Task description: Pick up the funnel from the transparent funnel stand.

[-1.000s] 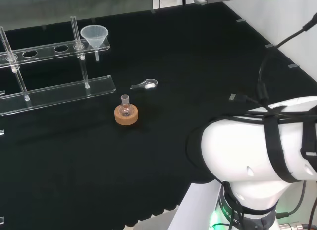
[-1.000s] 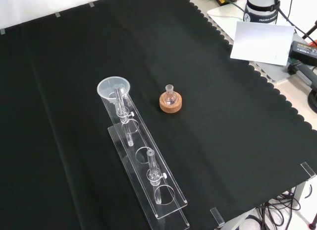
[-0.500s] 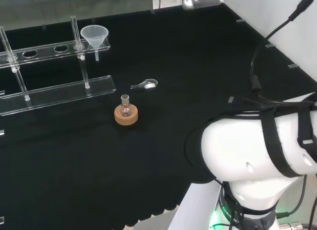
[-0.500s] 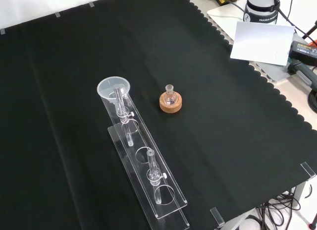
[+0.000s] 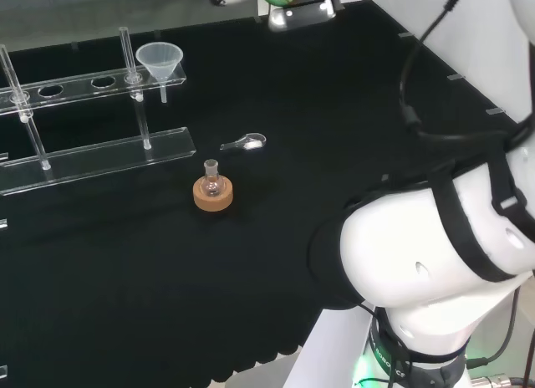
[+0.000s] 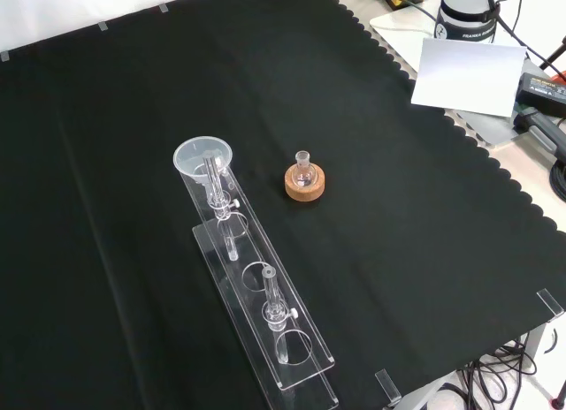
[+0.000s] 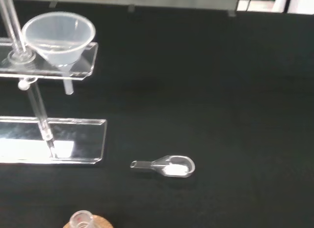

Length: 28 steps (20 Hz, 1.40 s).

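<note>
Head view: funnel (image 5: 160, 60) seated in the end hole of the transparent funnel stand (image 5: 92, 145), stem hanging below the upper plate.
Front view: funnel (image 6: 202, 156) at the far end of the stand (image 6: 265, 313); small flask (image 6: 303, 172) upright in a cork ring (image 6: 304, 186), just beside the stand.
Wrist view: funnel (image 7: 59, 37) untouched in its hole; clear spoon (image 7: 167, 166) with white powder lying on the black cloth (image 7: 221, 90) of the table.
Hand state: cannot tell whether its fingers are apart or together.
Step in hand: approach, judged; nothing grasped yet.
Next move: likely bring the hand to the funnel rim, close around the cone, lift straight up so the stem clears the hole.
</note>
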Each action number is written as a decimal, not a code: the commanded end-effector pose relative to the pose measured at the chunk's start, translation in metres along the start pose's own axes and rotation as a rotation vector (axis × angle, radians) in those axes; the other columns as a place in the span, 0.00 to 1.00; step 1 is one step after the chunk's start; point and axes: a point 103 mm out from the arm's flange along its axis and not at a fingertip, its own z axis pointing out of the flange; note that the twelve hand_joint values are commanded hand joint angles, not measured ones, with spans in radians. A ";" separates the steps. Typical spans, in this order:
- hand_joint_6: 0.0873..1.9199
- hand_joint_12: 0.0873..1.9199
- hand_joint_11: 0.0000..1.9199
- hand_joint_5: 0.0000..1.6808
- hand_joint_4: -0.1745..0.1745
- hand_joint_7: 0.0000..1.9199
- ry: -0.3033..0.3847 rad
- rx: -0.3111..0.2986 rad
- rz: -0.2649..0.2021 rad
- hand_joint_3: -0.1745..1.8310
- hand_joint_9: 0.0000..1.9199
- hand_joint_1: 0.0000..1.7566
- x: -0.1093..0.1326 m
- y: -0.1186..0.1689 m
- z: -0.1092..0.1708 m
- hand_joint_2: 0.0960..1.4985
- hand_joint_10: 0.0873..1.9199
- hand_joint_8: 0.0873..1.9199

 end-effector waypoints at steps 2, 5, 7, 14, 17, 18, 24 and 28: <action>0.00 0.72 0.00 0.04 0.57 0.02 -0.019 0.075 -0.120 0.20 0.05 0.20 0.073 0.060 0.026 0.67 0.33 0.08; 0.00 0.73 0.00 0.02 0.56 0.00 -0.024 0.090 -0.141 0.20 0.04 0.23 0.086 0.073 0.034 0.64 0.33 0.10; 0.00 0.74 0.00 0.01 0.55 0.00 -0.035 0.095 -0.159 0.20 0.04 0.24 0.098 0.075 0.039 0.63 0.34 0.10; 0.00 0.75 0.07 0.01 0.46 0.00 -0.022 0.139 -0.159 0.19 0.05 0.30 0.128 0.086 0.054 0.58 0.38 0.10; 0.00 0.76 0.11 0.01 0.43 0.00 -0.028 0.155 -0.147 0.19 0.06 0.32 0.134 0.092 0.058 0.56 0.39 0.10; 0.00 0.77 0.11 0.01 0.42 0.00 -0.026 0.159 -0.142 0.19 0.06 0.32 0.136 0.094 0.059 0.55 0.40 0.11; 0.00 0.77 0.13 0.01 0.37 0.00 0.004 0.204 -0.128 0.18 0.06 0.33 0.135 0.109 0.065 0.53 0.41 0.12; 0.00 0.77 0.14 0.00 0.33 0.00 -0.006 0.219 -0.121 0.18 0.03 0.31 0.136 0.121 0.069 0.51 0.43 0.09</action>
